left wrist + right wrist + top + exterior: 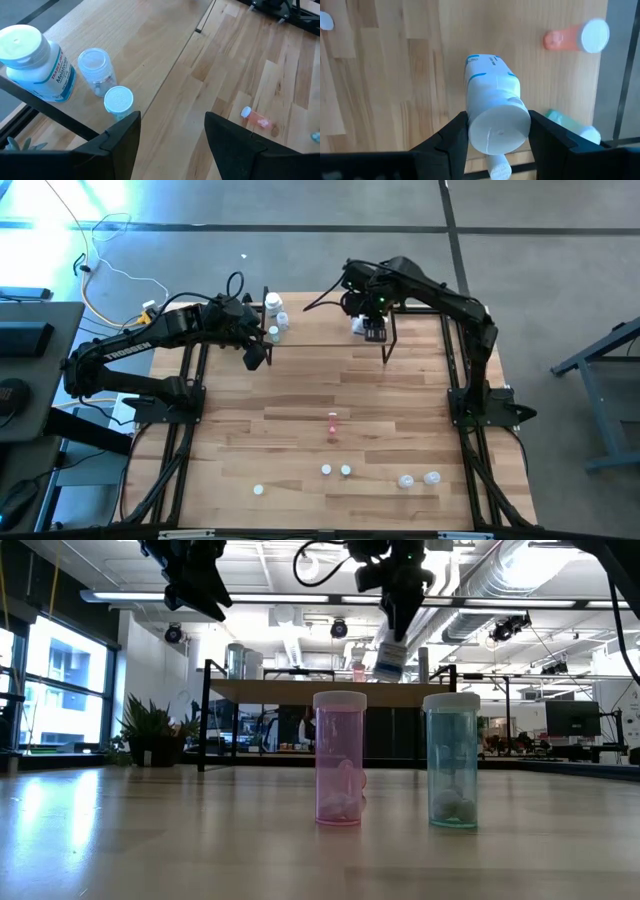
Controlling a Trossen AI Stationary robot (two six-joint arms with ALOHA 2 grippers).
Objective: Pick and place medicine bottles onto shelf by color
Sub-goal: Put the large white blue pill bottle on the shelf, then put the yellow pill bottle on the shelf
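Note:
My right gripper is shut on a white bottle with a blue label, held above the light-wood shelf at the table's far end. A pink bottle and a green one show near it. My left gripper is open and empty, above the shelf's left front edge. Just beyond it a large white bottle, a clear bottle and a small white-capped bottle stand on the shelf. A pink bottle lies on its side on the table. My right gripper pinches the white bottle's cap end between its two fingers, one on each side. The fingers come from above, pointing down. The bottle hangs below them, tilted, base down, lifted clear of the shelf.
Several small bottles stand near the table's front edge. In the low view a pink bottle and a green one stand close to the camera. The shelf's black legs reach down to the table.

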